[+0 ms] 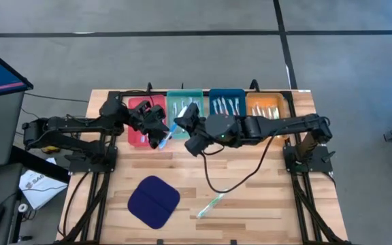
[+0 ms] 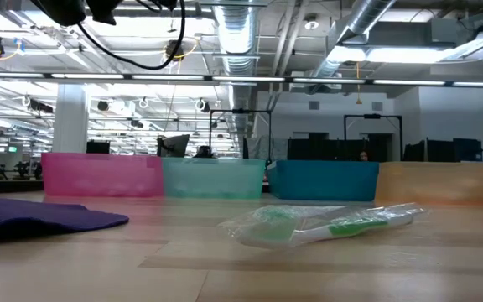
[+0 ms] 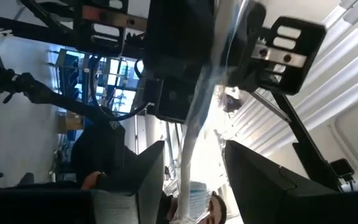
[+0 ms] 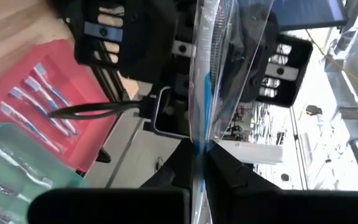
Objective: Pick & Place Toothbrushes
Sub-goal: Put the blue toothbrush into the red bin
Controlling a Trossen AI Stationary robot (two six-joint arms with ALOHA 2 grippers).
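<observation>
A blue-and-white toothbrush in a clear wrapper (image 1: 167, 137) is held in the air in front of the red tray (image 1: 139, 116) and the teal tray (image 1: 184, 109). My right gripper (image 1: 182, 124) is shut on it (image 4: 204, 81). My left gripper (image 1: 156, 132) faces it from the left. Its fingers are open and stand on either side of the toothbrush (image 3: 190, 137) without touching it. A green wrapped toothbrush (image 1: 211, 204) lies flat on the table near the front; the low view (image 2: 334, 225) shows it too. My right gripper pinches the wrapped toothbrush between its two fingers near its middle (image 4: 199, 142). The fingers come from the table's right side. The toothbrush runs on from the fingertips toward my left gripper, lifted clear of the table and trays.
Four trays stand in a row at the back: red, teal, blue (image 1: 226, 105) and orange (image 1: 267, 107), each with several toothbrushes. A dark blue cloth pad (image 1: 154, 202) lies at the front left. A black cable (image 1: 240, 178) loops over the table's middle.
</observation>
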